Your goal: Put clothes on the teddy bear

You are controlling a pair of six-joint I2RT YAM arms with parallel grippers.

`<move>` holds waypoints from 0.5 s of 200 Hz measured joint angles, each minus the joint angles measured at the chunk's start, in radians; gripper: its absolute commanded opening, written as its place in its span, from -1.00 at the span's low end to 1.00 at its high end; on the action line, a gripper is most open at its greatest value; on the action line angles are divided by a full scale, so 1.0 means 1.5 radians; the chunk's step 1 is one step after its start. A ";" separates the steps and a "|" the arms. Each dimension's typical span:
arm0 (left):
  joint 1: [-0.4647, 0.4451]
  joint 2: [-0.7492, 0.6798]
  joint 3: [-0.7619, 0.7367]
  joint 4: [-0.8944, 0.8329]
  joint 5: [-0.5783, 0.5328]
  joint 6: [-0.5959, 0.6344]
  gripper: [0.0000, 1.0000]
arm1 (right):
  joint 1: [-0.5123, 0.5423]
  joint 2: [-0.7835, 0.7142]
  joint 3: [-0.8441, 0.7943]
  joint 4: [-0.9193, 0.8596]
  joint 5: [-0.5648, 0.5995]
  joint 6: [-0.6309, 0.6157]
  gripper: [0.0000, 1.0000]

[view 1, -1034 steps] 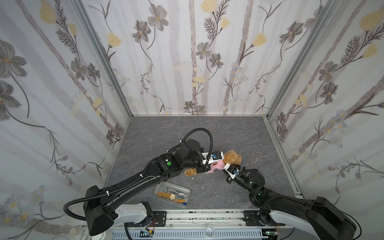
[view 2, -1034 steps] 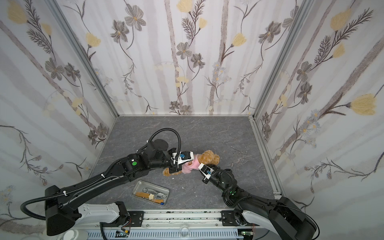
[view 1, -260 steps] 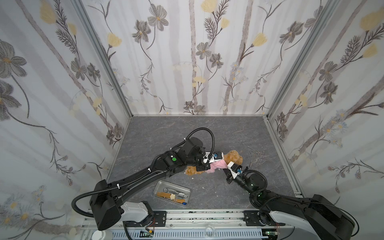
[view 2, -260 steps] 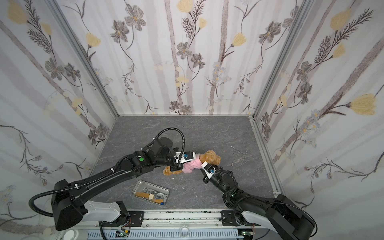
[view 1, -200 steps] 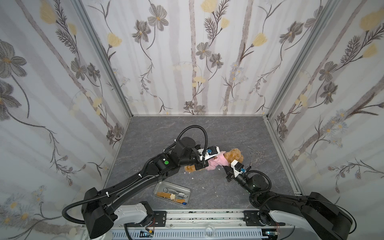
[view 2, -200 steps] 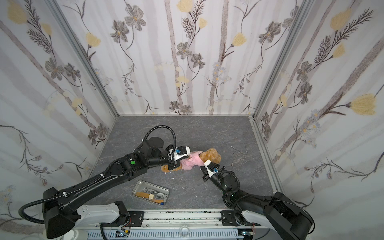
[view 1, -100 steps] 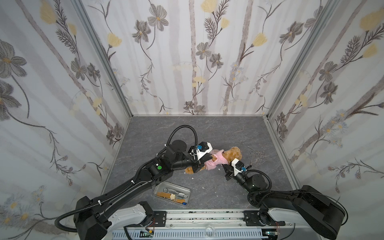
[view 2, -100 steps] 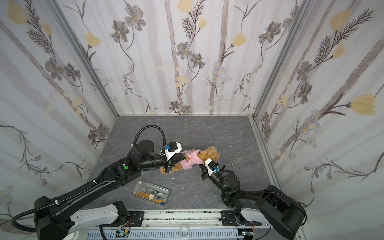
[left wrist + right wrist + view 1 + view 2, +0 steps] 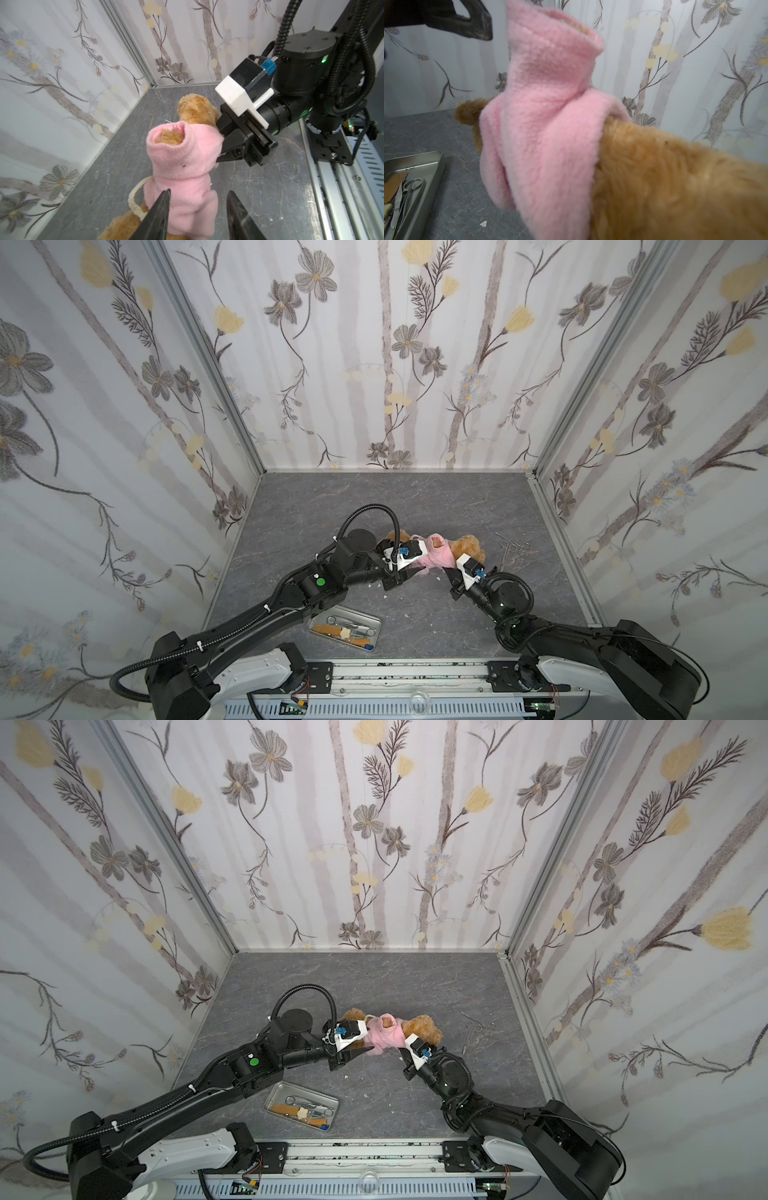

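The teddy bear (image 9: 468, 546) (image 9: 424, 1027) is held up above the grey table with a pink shirt (image 9: 438, 556) (image 9: 386, 1035) over its torso. One sleeve stands up with a furry arm (image 9: 169, 137) inside it. My left gripper (image 9: 417, 571) (image 9: 198, 191) is open, its fingers on either side of the shirt's lower hem (image 9: 193, 207). My right gripper (image 9: 448, 570) (image 9: 220, 153) is shut on the pink shirt near the bear's head (image 9: 195, 108). In the right wrist view the shirt (image 9: 546, 124) and fur (image 9: 675, 176) hide its fingers.
A metal tray (image 9: 376, 624) (image 9: 436, 162) with scissors and small tools sits near the front edge. Steel forceps (image 9: 511, 549) lie right of the bear. Flowered walls enclose the table on three sides. White crumbs (image 9: 409, 614) dot the surface.
My left gripper was shut on the shirt's hem and has now opened. Over the last second both grippers and the bear shifted only a little.
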 measured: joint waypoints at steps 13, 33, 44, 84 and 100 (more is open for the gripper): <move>-0.002 -0.001 0.014 -0.006 -0.024 0.025 -0.21 | 0.000 -0.009 0.000 -0.019 -0.002 -0.016 -1.00; -0.007 0.009 0.042 -0.018 -0.041 0.048 -0.42 | 0.002 -0.019 0.001 -0.046 -0.002 -0.039 -1.00; -0.011 0.019 0.059 -0.022 -0.048 0.051 -0.55 | 0.005 -0.025 0.001 -0.060 0.003 -0.054 -1.00; -0.032 0.076 0.126 -0.069 -0.055 0.061 -0.75 | 0.025 -0.046 0.004 -0.100 0.023 -0.111 -1.00; -0.036 0.102 0.144 -0.100 -0.066 0.068 -0.71 | 0.029 -0.049 0.005 -0.107 0.028 -0.125 -1.00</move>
